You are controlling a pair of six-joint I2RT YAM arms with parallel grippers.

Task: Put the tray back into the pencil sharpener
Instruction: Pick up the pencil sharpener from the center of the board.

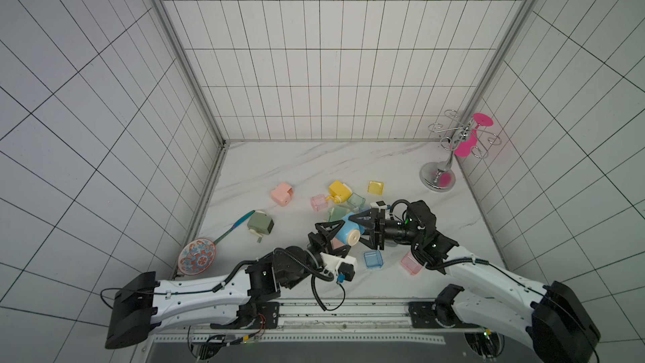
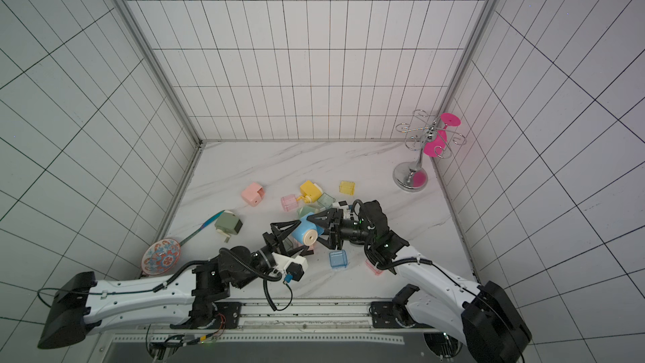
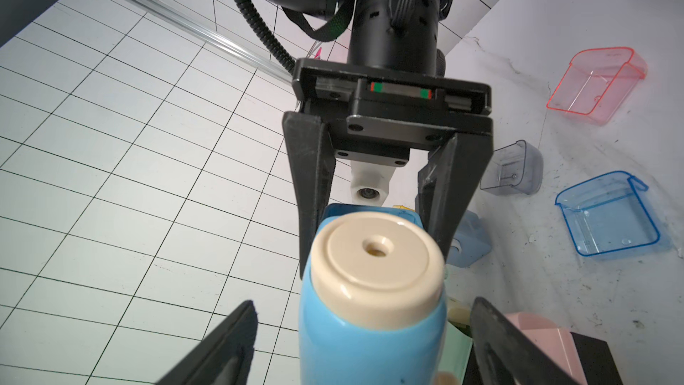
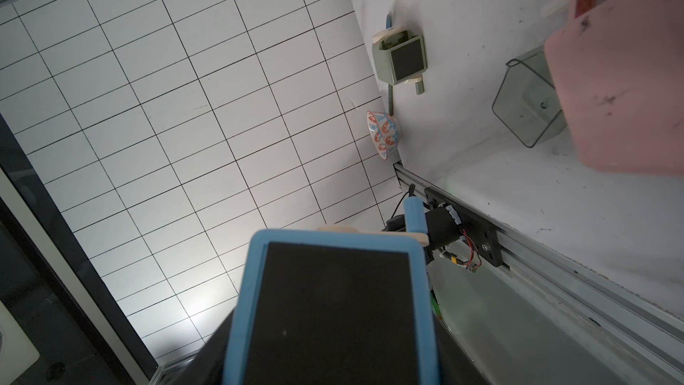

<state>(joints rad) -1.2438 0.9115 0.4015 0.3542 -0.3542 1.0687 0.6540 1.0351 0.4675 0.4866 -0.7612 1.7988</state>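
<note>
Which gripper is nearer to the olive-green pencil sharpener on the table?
Left. The left gripper, open around the blue sharpener, is closer to the green sharpener; the right gripper, clamping the blue one, lies beyond.

Both top views look down from high above the table (image 1: 314, 165) toward the back wall (image 1: 331, 64), taking in all of it. Both wrist views sit close against the sharpener (image 3: 370, 327), from opposite sides: left faces its cream end, right its black pad.
</note>
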